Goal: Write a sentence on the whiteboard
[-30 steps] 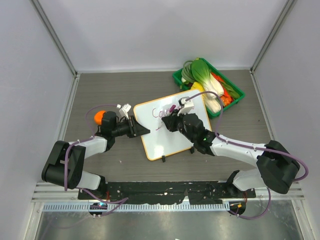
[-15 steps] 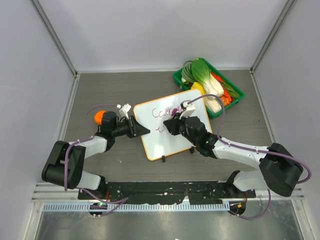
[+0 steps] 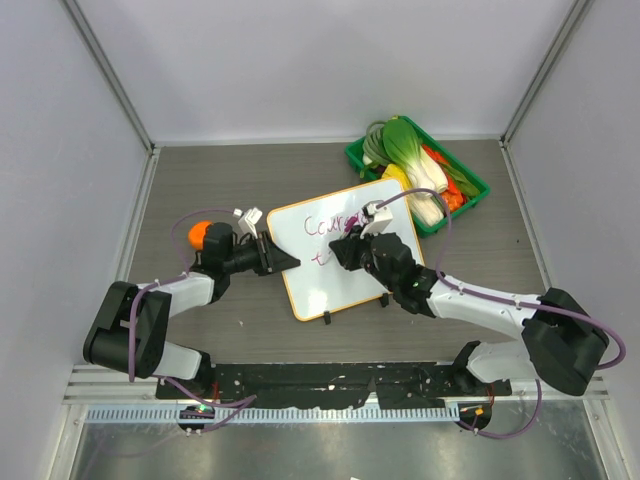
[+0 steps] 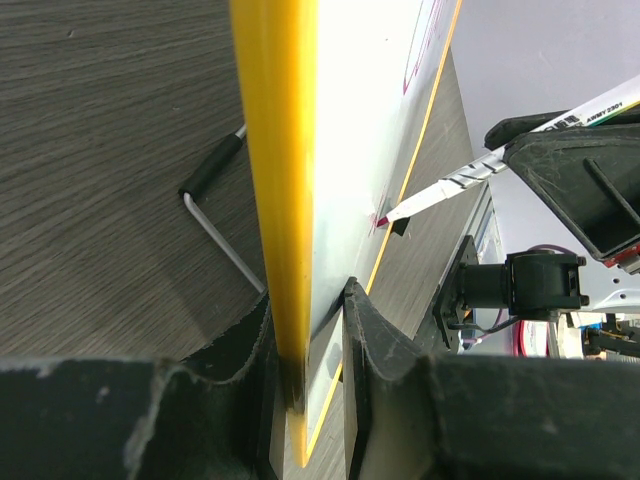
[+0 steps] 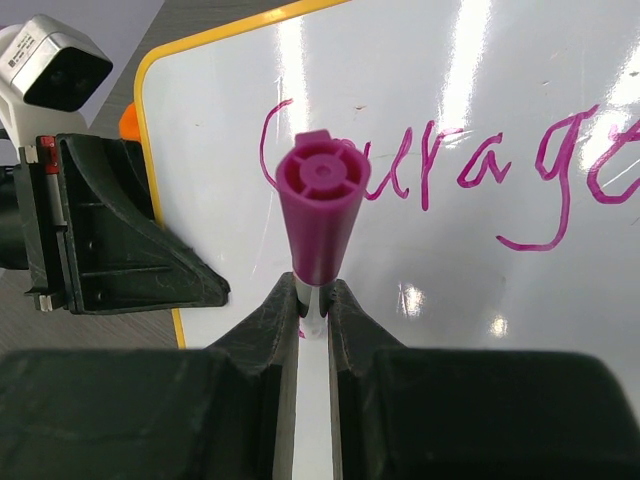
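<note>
The whiteboard (image 3: pixel 322 285) stands tilted in the middle of the table, white with a thin orange frame (image 4: pixel 275 150). My left gripper (image 3: pixel 290 262) (image 4: pixel 305 300) is shut on its left edge. My right gripper (image 3: pixel 346 250) (image 5: pixel 313 295) is shut on a purple-capped marker (image 5: pixel 318 215) (image 4: pixel 450 185), and the marker's tip touches the board below the first line. Of the sentence, purple "Courage" (image 5: pixel 450 175) shows on the top line (image 3: pixel 325 226). A short stroke (image 3: pixel 321 260) begins a second line. My right gripper hides the rest.
A green tray (image 3: pixel 470 185) of vegetables sits at the back right, close to the board's far corner. An orange ball (image 3: pixel 199 232) lies by my left wrist. The board's wire leg (image 4: pixel 215 215) rests on the table behind it.
My right gripper has moved the marker only a little at the start of a second line, where a short stroke already showed. The left gripper has not moved.
</note>
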Motion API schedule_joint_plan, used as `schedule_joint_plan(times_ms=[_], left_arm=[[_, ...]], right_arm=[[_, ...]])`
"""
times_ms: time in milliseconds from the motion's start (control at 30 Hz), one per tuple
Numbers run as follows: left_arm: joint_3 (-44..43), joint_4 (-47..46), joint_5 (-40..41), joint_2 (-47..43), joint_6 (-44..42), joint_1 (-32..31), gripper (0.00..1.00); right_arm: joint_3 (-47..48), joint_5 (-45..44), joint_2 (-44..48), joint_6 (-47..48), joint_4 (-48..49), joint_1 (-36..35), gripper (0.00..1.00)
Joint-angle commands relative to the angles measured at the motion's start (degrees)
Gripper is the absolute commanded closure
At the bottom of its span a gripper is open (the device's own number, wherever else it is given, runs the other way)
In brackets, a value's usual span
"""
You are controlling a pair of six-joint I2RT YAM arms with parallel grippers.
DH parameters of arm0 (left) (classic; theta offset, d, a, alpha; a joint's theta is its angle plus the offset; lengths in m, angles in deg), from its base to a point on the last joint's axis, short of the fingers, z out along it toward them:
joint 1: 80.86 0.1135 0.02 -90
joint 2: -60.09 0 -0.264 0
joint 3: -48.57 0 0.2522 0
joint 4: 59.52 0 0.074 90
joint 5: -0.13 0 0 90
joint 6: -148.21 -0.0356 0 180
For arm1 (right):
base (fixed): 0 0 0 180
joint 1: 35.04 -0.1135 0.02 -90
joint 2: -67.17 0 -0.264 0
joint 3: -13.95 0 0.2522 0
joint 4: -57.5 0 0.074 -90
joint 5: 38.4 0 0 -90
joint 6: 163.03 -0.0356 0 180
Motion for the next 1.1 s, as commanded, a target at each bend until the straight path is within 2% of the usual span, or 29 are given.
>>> schedule_joint_plan(times_ms=[0,567,1067], left_arm=[[0.9,7.9,10.7,2.0,-7.8,-0.6,1.00],[0.7,8.0,10.8,2.1,-7.9,-0.6,1.00],[0.7,8.1,10.8,2.1,-7.9,-0.6,1.00]], right_arm=[[0.7,-4.1,1.7,2.3,-1.6,0.5,0.99],[5.5,-1.8,4.2,2.1,-0.6,2.4,0.99],[5.3,1.1,0.9,0.8,0.8,3.0,0.99]])
